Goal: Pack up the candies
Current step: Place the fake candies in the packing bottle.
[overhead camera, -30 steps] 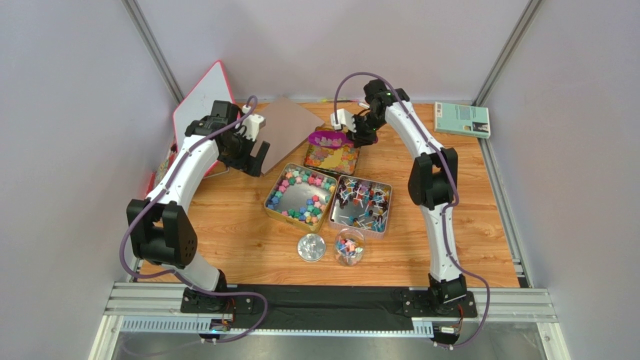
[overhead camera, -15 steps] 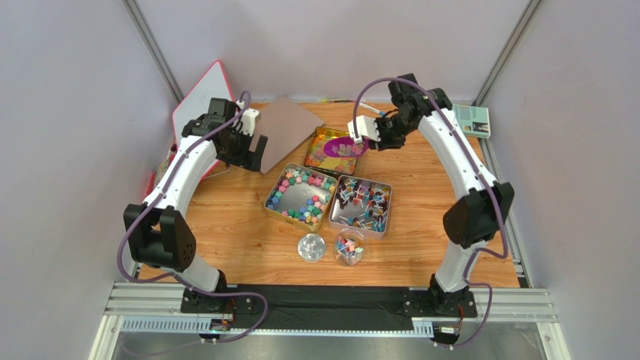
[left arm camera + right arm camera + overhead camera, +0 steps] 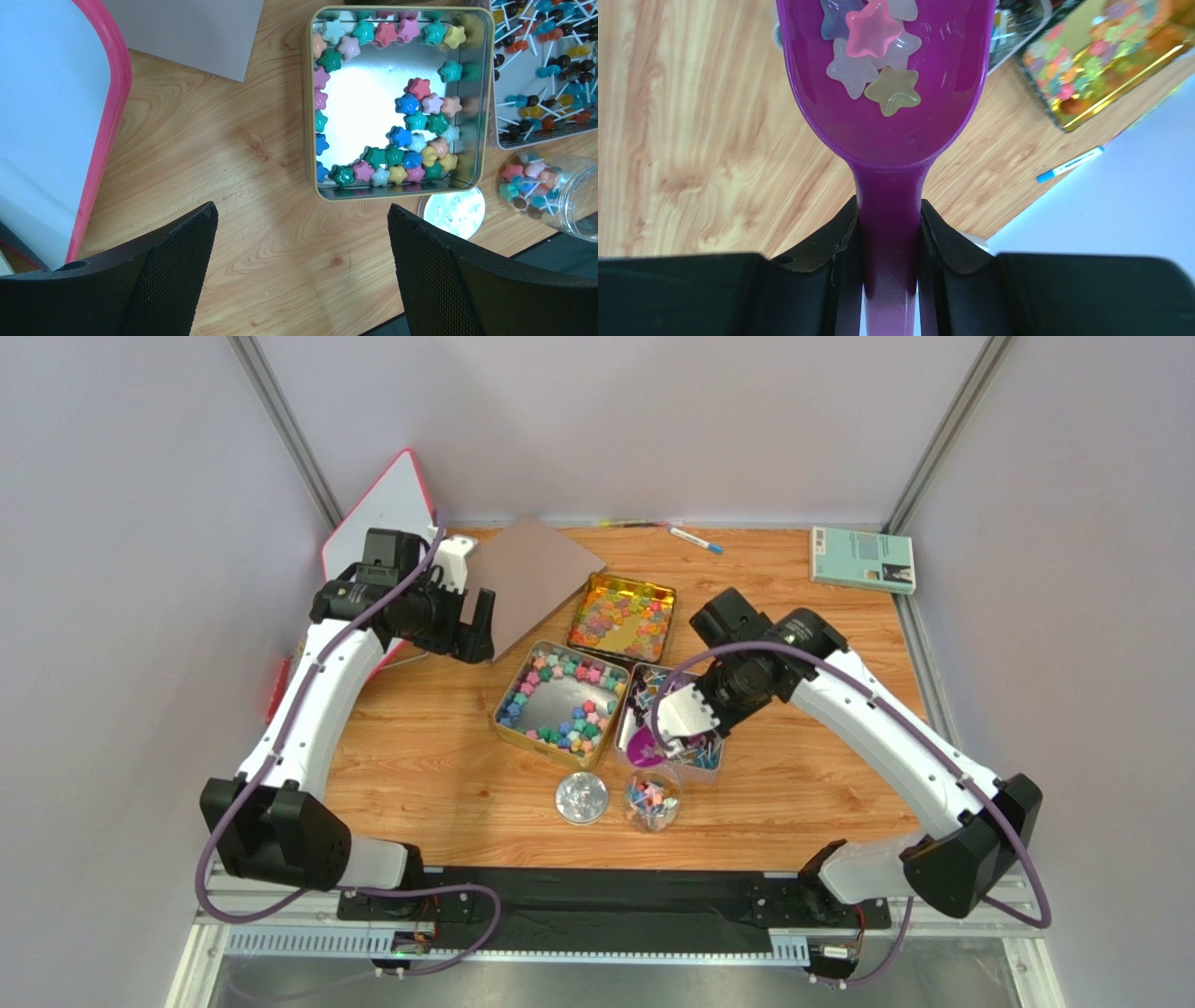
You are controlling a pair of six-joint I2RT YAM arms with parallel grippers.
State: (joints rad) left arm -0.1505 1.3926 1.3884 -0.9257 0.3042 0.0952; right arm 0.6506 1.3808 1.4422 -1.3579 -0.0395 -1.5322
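Several candies (image 3: 871, 31), partly cropped, lie in the scoop (image 3: 889, 133) the right pincer (image 3: 889, 224) clamps; left pincer (image 3: 300, 238) apart.

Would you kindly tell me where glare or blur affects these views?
Left wrist: white glare washes out the floor of the star-candy tin. Right wrist: purple scoop sharp with glossy highlights, gold tin behind it soft. Top external: even light, no blur.

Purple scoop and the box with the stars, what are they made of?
The purple scoop looks like shiny plastic: smooth, one solid colour, with soft glossy highlights. The star box looks like metal, probably tin: its bare bottom shines like a mirror and its thin rim is gold-coloured.
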